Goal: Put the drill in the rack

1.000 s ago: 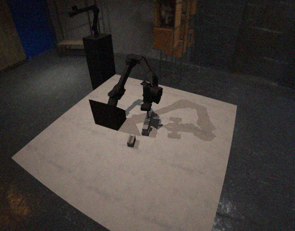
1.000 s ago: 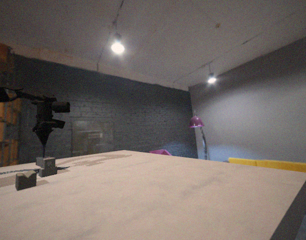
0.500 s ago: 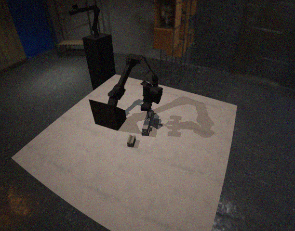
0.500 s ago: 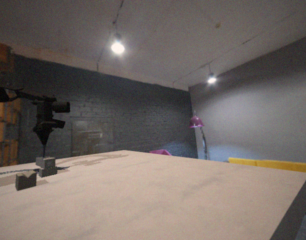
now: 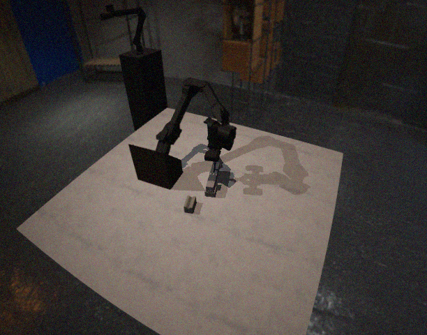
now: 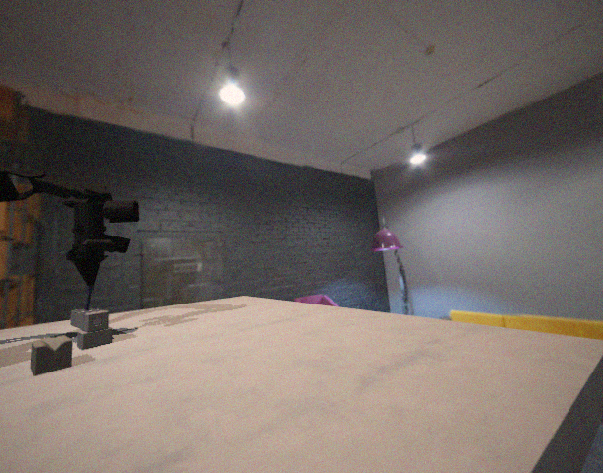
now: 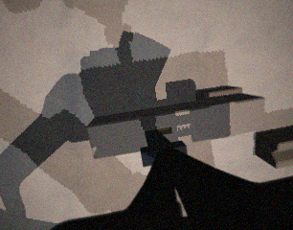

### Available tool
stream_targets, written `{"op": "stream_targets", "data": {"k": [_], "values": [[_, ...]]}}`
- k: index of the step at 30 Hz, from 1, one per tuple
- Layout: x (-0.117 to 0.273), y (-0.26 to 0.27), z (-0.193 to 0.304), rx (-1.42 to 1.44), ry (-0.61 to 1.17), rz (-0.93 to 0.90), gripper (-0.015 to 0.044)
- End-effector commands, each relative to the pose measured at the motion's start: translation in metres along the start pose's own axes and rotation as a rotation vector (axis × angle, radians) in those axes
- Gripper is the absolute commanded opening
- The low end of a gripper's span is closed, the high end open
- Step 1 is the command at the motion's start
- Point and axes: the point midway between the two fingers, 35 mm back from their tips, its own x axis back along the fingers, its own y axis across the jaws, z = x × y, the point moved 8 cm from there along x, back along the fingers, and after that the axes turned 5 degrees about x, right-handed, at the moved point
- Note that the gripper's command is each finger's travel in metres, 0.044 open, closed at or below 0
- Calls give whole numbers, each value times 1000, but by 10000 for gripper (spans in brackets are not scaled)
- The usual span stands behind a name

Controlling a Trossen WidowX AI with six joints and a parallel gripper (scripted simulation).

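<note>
My gripper [image 5: 216, 166] [image 6: 88, 304] [image 7: 166, 154] is shut and points down, its tips at the top of the grey block fixture [image 5: 210, 188] [image 6: 91, 321] [image 7: 211, 124]. Whether the tips touch it is unclear. A small dark blue piece [image 7: 147, 157] shows beside the fingers in the wrist view. I cannot tell for certain which part is the key; the drill is not clearly distinguishable in the dark fixture, and the fingers hide part of it. The rack, a small block with a V-shaped groove [image 5: 189, 204] [image 6: 51, 358] [image 7: 283, 150], stands on the table a little apart from the fixture.
The pale table [image 5: 220, 259] [image 6: 311, 397] carries these things. A dark upright panel [image 5: 154, 166] stands near the arm's base, left of the fixture in the top view. Arm shadows fall around the fixture. A second arm stands on a black pedestal [image 5: 145, 84] beyond the table.
</note>
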Motion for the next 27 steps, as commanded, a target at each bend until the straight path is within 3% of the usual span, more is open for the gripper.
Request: {"op": "stream_targets", "data": {"k": [1,27], "values": [[-10,1,3,-1,26,-9,0],[-19,2,7,-1,26,-9,0]]}}
